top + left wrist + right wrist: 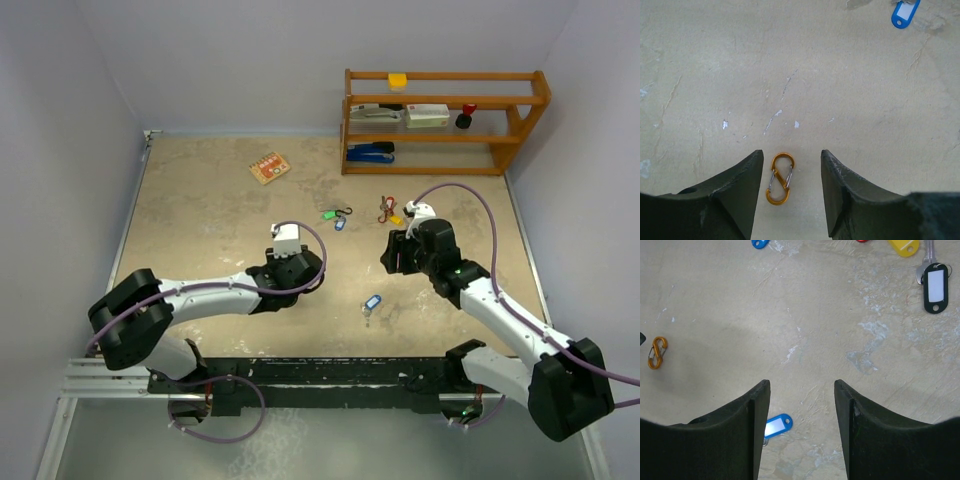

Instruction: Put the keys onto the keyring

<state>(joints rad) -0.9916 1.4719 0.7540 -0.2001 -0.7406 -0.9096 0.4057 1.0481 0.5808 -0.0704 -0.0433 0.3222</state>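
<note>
The left hand, fingers parted, straddles an orange S-shaped clip on the bench without touching it, while the right hand, spread and empty, hovers beside a blue-tagged key.

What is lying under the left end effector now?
An orange S-shaped clip lies on the table between the open fingers of the left end effector, touching neither. The fingers hide the table beneath them.

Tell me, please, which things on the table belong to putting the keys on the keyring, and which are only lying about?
For the job:
- blue-tagged key
- green-tagged key
- black-tagged key
- orange S-shaped clip, probably the ring

Lying about:
- wooden shelf
- blue stapler
- orange card
</note>
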